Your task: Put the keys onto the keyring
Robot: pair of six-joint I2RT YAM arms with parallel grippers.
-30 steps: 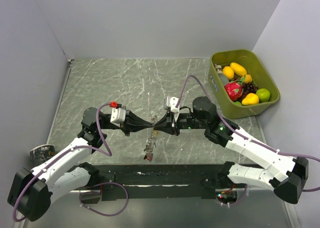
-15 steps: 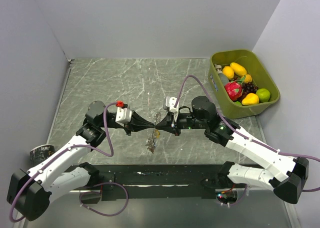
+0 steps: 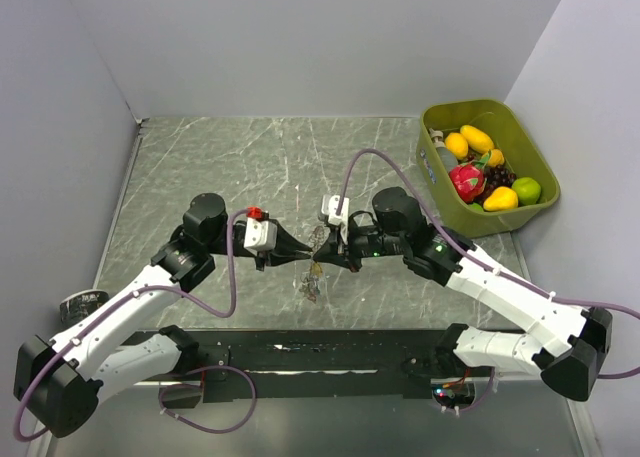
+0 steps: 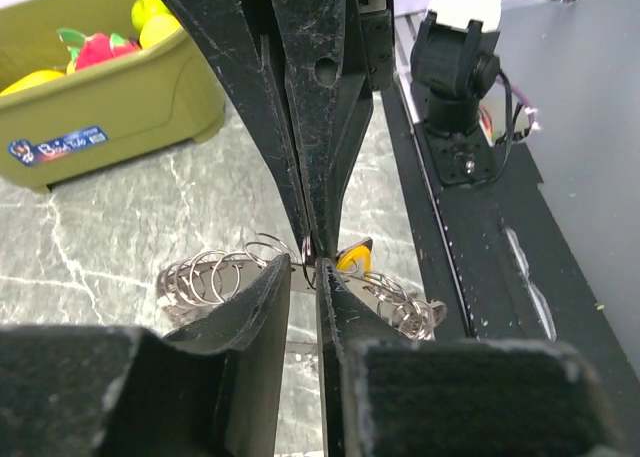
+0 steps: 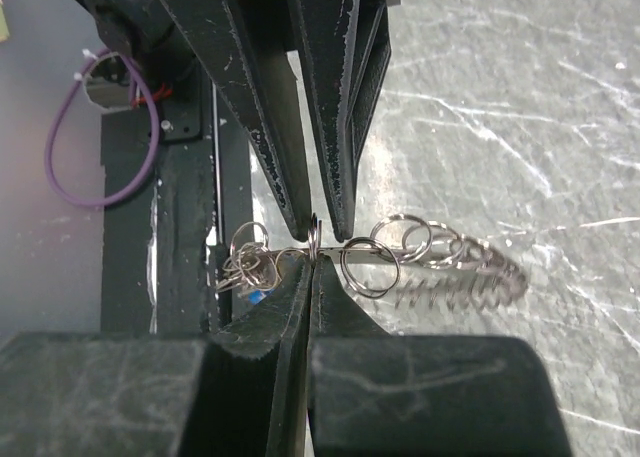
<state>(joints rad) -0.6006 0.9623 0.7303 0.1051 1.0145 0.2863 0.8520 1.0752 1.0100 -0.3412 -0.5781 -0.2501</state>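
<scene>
where the pincers meet tip to tip, well apart from the green bin [image 4: 120, 107] on its right-arm side, i see my right gripper [image 5: 312, 262] pinched fully closed on the keyring [image 5: 420, 245]. my left gripper [image 4: 305, 272] faces it, fingers parted just a crack with the wire in that gap; i can't tell whether they touch it. the keyring hangs above the marble tabletop [image 3: 200, 167], small loops strung along it. the keys [image 3: 312, 285] dangle beneath, one yellow-headed.
</scene>
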